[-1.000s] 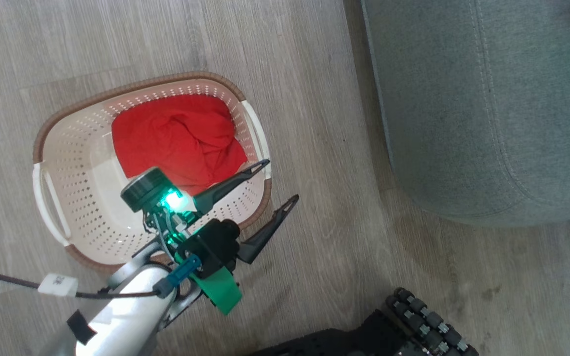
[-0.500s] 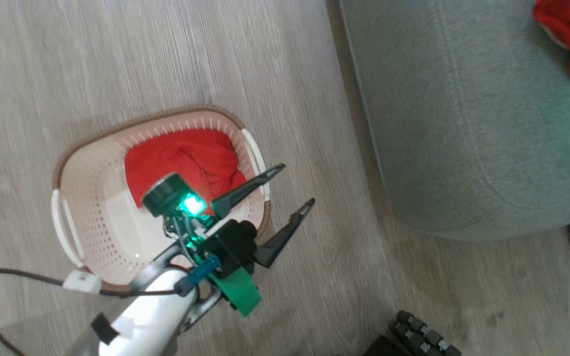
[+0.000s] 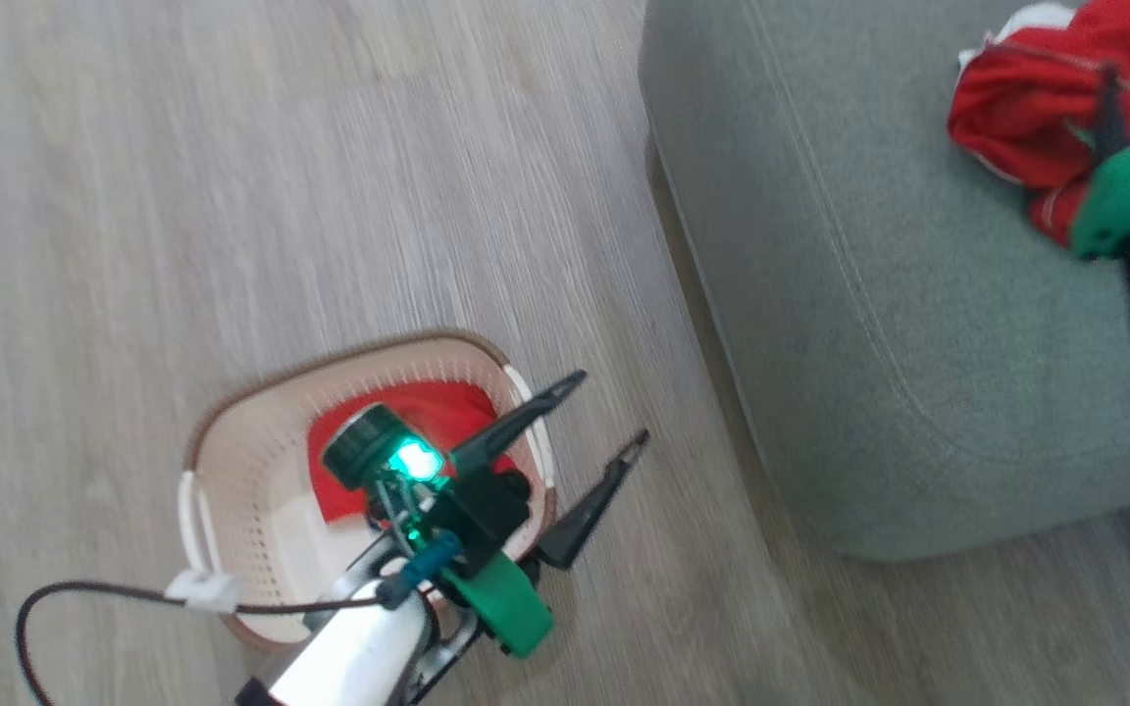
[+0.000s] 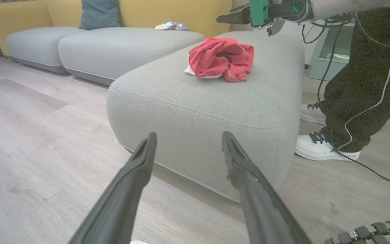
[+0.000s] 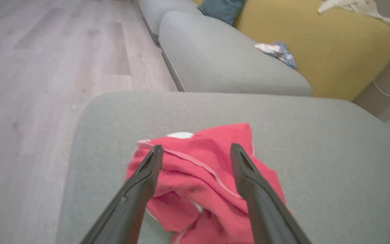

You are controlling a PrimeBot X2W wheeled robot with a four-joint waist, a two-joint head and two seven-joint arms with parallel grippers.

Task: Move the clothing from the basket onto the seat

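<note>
With one red garment (image 4: 220,57) lying loose on the seat (image 3: 869,343) under the spread, empty right claw (image 5: 196,147), the drop-off looks done, so the other garment (image 3: 447,404) in the basket (image 3: 241,461) on the floor calls for the left claw (image 3: 611,404), wide open over its rim, to dip and pinch.

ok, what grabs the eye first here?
The bright red garment crumpled on top of the grey seat, with the right claw open above it. Then more red clothing in the basket on the floor, the open left claw hovering at its rim.
</note>
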